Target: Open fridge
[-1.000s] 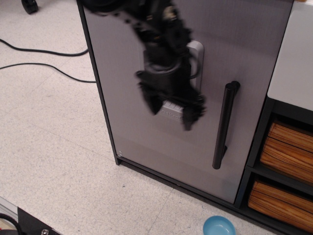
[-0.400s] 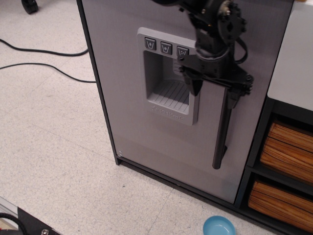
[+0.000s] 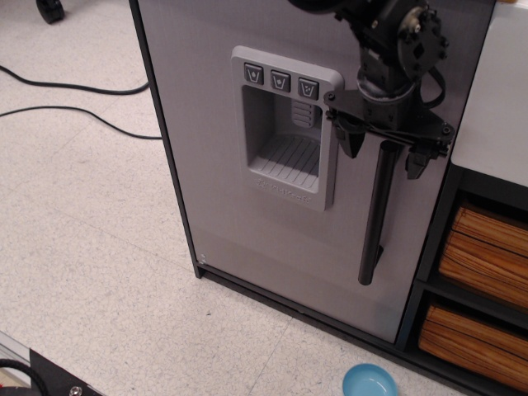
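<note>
A small blue bowl is seen nearest, on the speckled floor at the bottom edge, just in front of the fridge. The fridge is stood upright on that floor, filling the middle of the view, with its grey door shut inside the black frame. A moulded dispenser recess with three buttons is set in the upper door, and the long black bar handle is mounted vertically to the right of it. The gripper is held at the top end of the handle, its fingers spread wide, one on each side of the bar. Beside the fridge on the right, a black shelf unit with wooden-striped drawers is placed. Farther back on the left, black cables are laid across the floor
</note>
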You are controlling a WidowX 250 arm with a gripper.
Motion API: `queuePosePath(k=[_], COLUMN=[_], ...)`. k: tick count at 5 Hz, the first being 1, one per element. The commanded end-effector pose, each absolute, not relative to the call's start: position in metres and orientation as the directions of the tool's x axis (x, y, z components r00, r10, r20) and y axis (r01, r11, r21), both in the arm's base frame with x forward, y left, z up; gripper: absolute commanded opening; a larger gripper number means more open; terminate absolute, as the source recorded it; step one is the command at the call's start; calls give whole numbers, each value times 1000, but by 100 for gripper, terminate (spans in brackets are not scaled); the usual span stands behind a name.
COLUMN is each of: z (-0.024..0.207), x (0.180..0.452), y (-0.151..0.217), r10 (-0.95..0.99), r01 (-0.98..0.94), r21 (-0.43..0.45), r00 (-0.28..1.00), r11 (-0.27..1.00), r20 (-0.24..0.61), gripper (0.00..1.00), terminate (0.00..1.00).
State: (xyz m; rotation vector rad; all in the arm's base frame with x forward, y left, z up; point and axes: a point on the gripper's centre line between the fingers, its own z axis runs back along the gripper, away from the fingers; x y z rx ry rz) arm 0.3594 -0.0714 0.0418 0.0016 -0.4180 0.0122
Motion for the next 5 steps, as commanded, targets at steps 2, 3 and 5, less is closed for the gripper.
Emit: queuePosePath(k=[2, 3, 5], z=[51, 52, 50], x=[372, 364, 334], y=[-79, -73, -54], r10=[7, 2, -14], r01=[-1, 6, 27], r21=[-14, -16, -21], r00=[891, 886, 885], r11=[1000, 1000, 999], r20=[454, 463, 465], gripper=[0, 0, 0], terminate=[0, 0, 0])
